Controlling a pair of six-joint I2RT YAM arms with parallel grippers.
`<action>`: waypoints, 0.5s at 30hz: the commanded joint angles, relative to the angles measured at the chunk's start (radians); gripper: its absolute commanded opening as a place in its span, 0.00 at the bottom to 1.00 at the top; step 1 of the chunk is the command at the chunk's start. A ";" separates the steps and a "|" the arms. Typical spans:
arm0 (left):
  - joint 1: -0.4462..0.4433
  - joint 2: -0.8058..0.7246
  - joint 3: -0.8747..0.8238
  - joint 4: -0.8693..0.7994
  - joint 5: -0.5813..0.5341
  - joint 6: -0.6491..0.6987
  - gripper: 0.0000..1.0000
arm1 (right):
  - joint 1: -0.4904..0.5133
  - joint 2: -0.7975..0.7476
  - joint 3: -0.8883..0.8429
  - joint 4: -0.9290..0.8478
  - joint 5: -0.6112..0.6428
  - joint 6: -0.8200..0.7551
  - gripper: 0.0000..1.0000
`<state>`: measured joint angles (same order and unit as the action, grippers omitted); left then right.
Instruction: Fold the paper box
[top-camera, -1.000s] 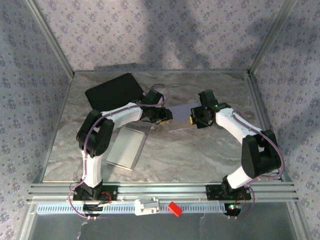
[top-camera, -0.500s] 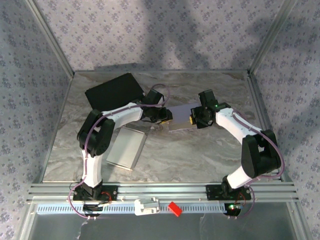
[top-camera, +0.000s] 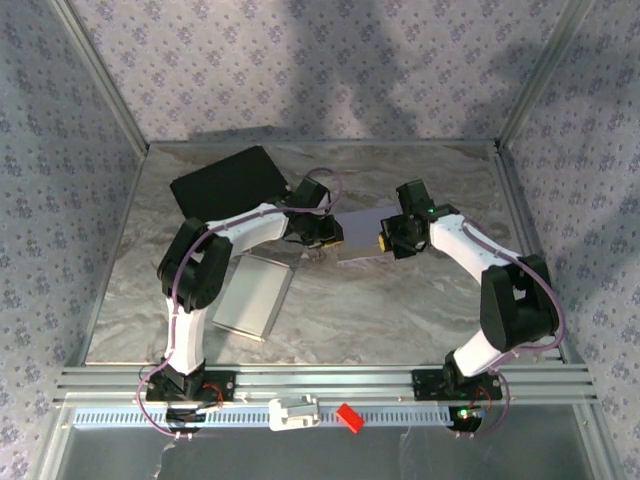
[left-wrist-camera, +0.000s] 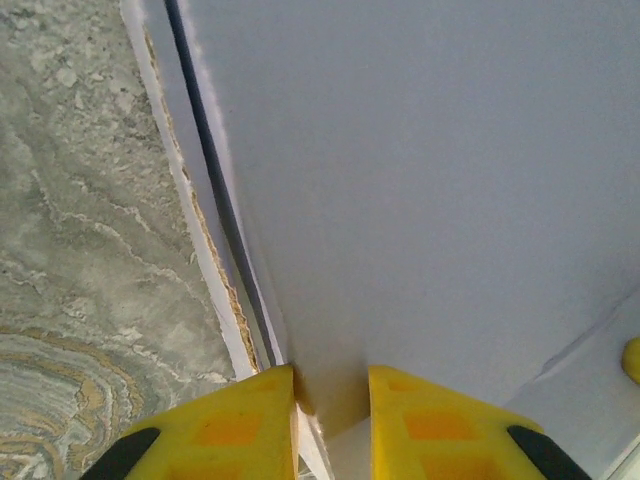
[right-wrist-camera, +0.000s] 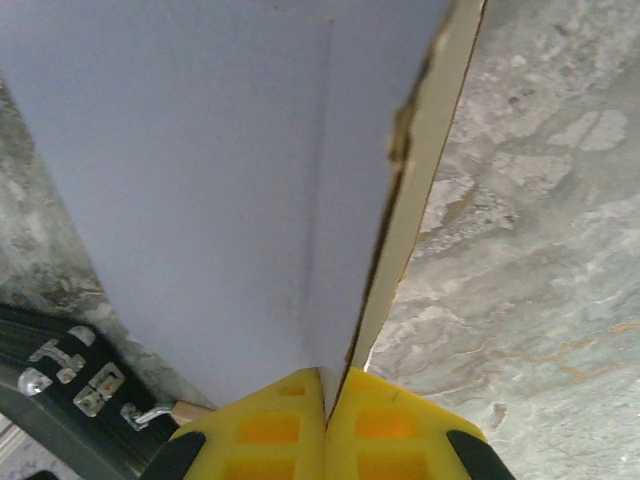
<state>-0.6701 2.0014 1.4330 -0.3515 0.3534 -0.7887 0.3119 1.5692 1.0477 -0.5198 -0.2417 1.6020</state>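
The paper box is a flat, pale lavender-white carton in the middle of the table, held between both arms. My left gripper is at its left end. In the left wrist view the yellow fingers stand either side of a folded corner of the box, which fills the gap of the gripper and touches both pads. My right gripper is at the right end. In the right wrist view the gripper is shut on a thin wall of the box, whose brown cut edge stands beside it.
A black flat slab lies at the back left. A grey flat tray rests on the marble table in front of the left arm. A white part and a red part sit on the front rail.
The left gripper's jaws have narrowed onto the box's left end. Both arms and the box have hardly moved, and the right gripper has stayed shut.
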 joint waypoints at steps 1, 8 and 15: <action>-0.004 0.026 -0.002 -0.047 -0.024 0.044 0.22 | -0.012 0.003 -0.031 -0.077 -0.020 -0.043 0.06; -0.005 0.023 0.015 -0.083 -0.059 0.073 0.24 | -0.047 -0.022 0.178 -0.325 0.092 -0.378 0.50; -0.005 0.011 0.061 -0.118 -0.071 0.101 0.31 | -0.139 -0.123 0.264 -0.420 0.196 -0.732 0.60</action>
<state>-0.6758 2.0129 1.4548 -0.4202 0.3092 -0.7162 0.2184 1.4761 1.3159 -0.8700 -0.1059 1.0866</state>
